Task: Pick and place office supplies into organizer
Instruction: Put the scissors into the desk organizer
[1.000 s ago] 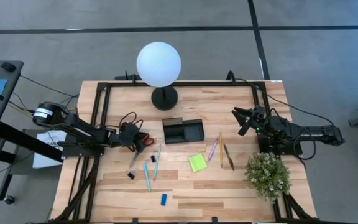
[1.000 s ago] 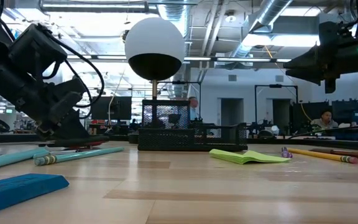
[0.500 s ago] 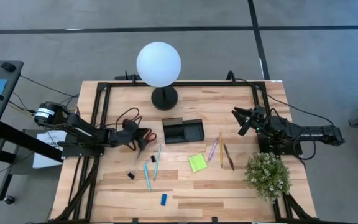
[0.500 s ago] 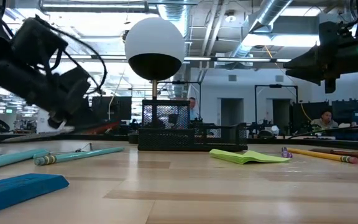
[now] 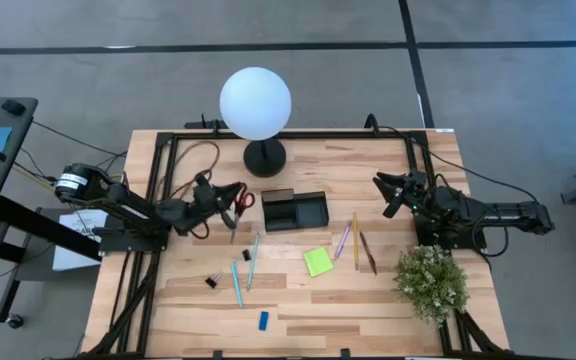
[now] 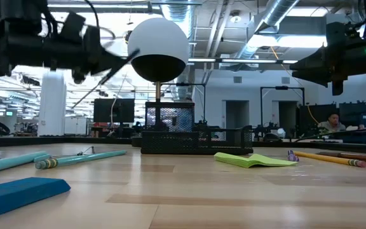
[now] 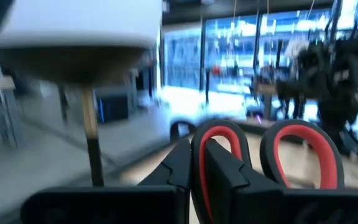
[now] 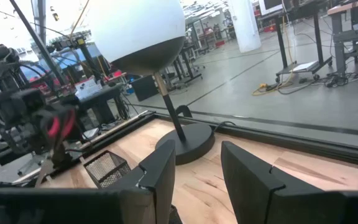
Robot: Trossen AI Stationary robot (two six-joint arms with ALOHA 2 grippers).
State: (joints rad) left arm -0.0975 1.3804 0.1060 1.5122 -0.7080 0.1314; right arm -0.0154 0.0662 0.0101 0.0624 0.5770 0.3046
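Left gripper (image 5: pixel 226 199) clamps red-handled scissors (image 5: pixel 236 199) lifted above table (image 5: pixel 298 310), just beside organizer (image 5: pixel 294 210); right gripper (image 5: pixel 389 192) waits near right edge, fingers spread, empty

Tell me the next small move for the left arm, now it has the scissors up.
Probably carry on toward the organizer. The left end effector is shut on the red-handled scissors, lifted off the table just beside the tray, not yet over it.
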